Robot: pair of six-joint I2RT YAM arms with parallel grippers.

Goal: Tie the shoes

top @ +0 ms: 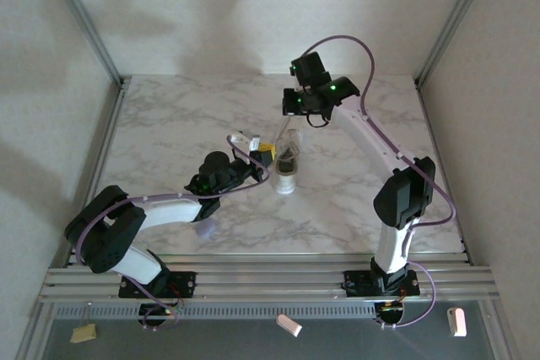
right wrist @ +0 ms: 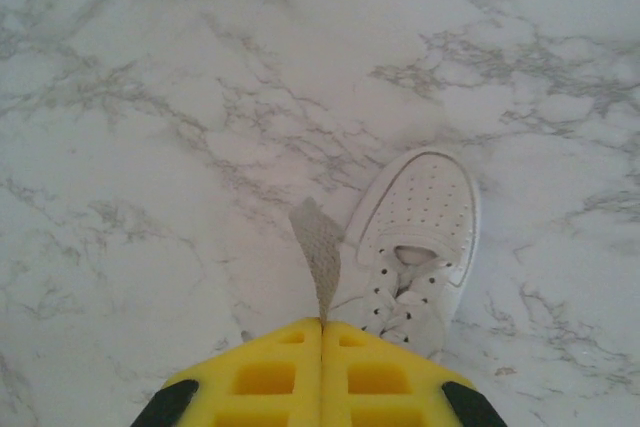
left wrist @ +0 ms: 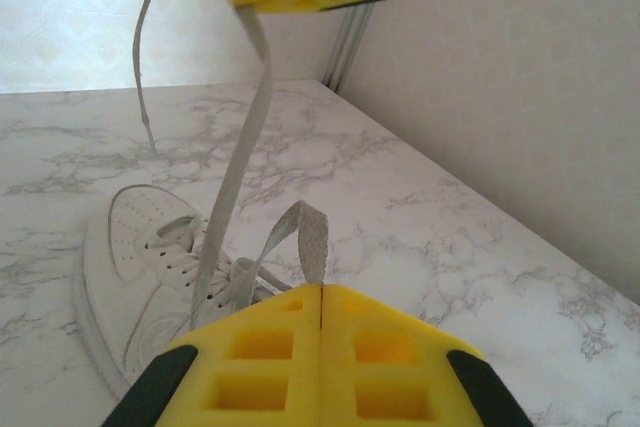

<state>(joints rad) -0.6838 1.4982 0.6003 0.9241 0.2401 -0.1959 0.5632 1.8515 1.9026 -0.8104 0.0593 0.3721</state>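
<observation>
Two-handed hold: left claw (left wrist: 320,292) and right claw (right wrist: 320,325) each clamped on a lace (left wrist: 235,177), white sneaker (right wrist: 425,217) below, likely keeping tension for knotting.

Matt leathery sneaker (right wrist: 425,209) (woven cloth laces (right wrist: 318,252))

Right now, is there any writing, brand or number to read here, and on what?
No readable text anywhere.
The white sneaker shows no brand mark, only punched holes on the toe.
The small pale tag below the front rail is too small to tell if anything is written on it.
</observation>
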